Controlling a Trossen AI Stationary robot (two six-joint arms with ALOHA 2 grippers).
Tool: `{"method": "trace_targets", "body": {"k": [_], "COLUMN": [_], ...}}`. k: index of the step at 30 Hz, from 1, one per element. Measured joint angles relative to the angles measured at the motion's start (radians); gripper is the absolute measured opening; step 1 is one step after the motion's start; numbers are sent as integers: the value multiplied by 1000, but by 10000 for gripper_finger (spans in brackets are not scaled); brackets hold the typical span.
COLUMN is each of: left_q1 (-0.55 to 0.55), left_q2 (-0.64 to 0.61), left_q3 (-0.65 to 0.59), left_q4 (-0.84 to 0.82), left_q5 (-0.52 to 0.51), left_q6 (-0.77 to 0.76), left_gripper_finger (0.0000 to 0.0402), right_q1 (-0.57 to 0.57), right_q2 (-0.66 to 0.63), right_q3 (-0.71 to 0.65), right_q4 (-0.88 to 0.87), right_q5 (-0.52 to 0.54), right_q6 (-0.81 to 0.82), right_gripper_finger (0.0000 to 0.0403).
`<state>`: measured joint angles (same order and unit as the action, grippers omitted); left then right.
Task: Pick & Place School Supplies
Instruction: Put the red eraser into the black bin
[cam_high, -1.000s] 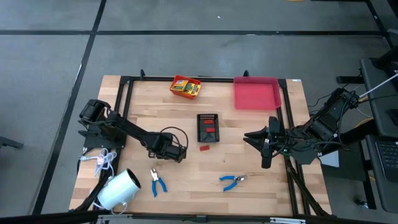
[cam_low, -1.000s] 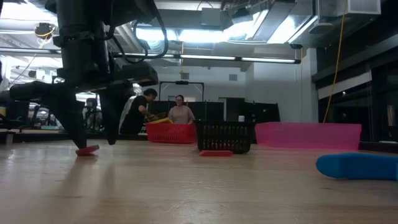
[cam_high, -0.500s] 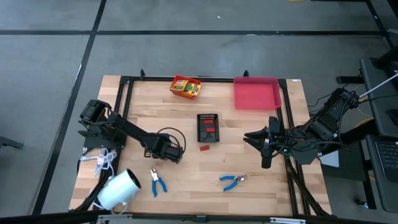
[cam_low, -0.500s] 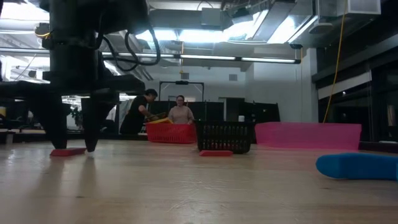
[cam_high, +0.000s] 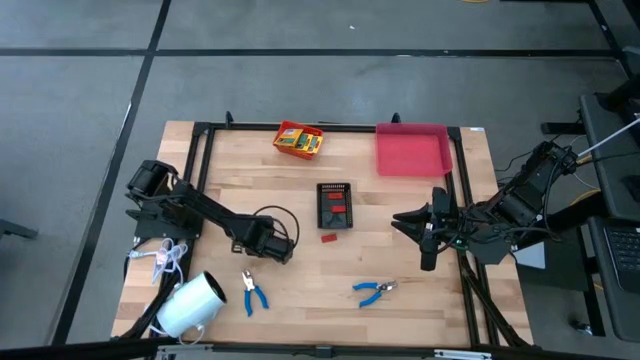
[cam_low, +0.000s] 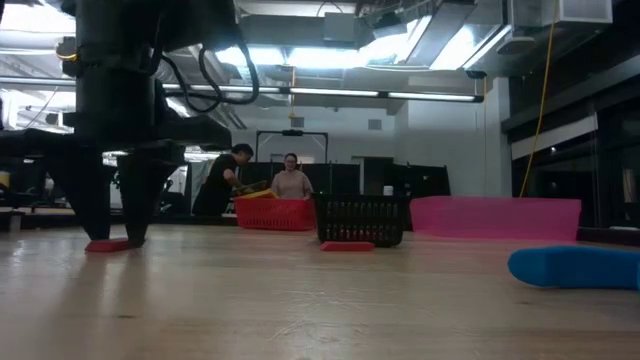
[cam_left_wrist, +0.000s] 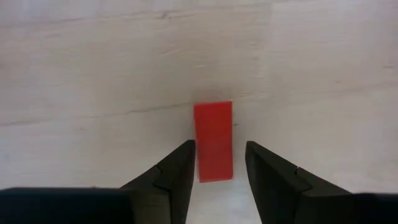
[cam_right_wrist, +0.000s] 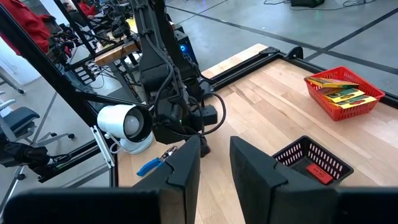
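Lying flat on the wooden table, a small red piece sits between the tips of the left gripper, whose fingers straddle it with a narrow gap, close on either side but not visibly pressing it. From the low view the same piece rests on the table under the lowered left gripper. Another red piece lies nearer the table's middle, just beside a black basket holding more red pieces. A red basket with yellow-and-green boxes stands at the far edge, near a pink tray. Two blue-handled pliers lie toward the near edge. The right gripper waits at the right side, fingers narrowly parted and empty.
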<state>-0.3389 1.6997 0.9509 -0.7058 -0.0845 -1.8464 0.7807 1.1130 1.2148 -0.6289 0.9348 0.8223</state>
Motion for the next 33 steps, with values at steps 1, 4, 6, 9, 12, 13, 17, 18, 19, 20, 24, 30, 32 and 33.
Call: {"method": "trace_targets", "body": {"k": [1,4,6,9,12,13,17,18,19,20,24,30,32,33], "left_q1": [-1,-1,-1,-1,-1,-1,-1,0,0,0,0,0,0,0], "left_q2": [-5,-25,-32,-33,-33,-33,-33,-33,-33,-33,-28,0,2,2], "left_q3": [2,2,2,2,2,2,2,2,2,2,2,4,5,5], "left_q4": [1,-6,-4,-4,2,3,11,14,16,17,19,22,21,19], "left_q5": [-4,-29,-36,-36,-36,-37,-37,-37,-41,-45,-47,-28,-25,-25], "left_q6": [8,10,12,20,20,20,34,36,36,36,36,38,38,38], "left_gripper_finger": [140,143,144,145,144,144,143,143,143,144,143,143,143,143], "right_q1": [0,0,0,0,0,0,0,0,0,0,0,0,0,0], "right_q2": [0,0,0,0,0,0,0,0,0,0,0,0,0,0], "right_q3": [0,0,0,0,0,0,0,0,0,0,0,0,0,0], "right_q4": [0,-1,-2,-4,-4,-4,-4,-4,-4,-4,-4,-3,-3,-3], "right_q5": [0,0,0,0,0,0,2,5,5,5,8,8,8,8], "right_q6": [0,0,-1,-4,-3,-3,-3,-3,-3,-3,-3,0,0,0], "right_gripper_finger": [91,91,91,91,91,91,91,91,91,91,91,91,91,91]}}
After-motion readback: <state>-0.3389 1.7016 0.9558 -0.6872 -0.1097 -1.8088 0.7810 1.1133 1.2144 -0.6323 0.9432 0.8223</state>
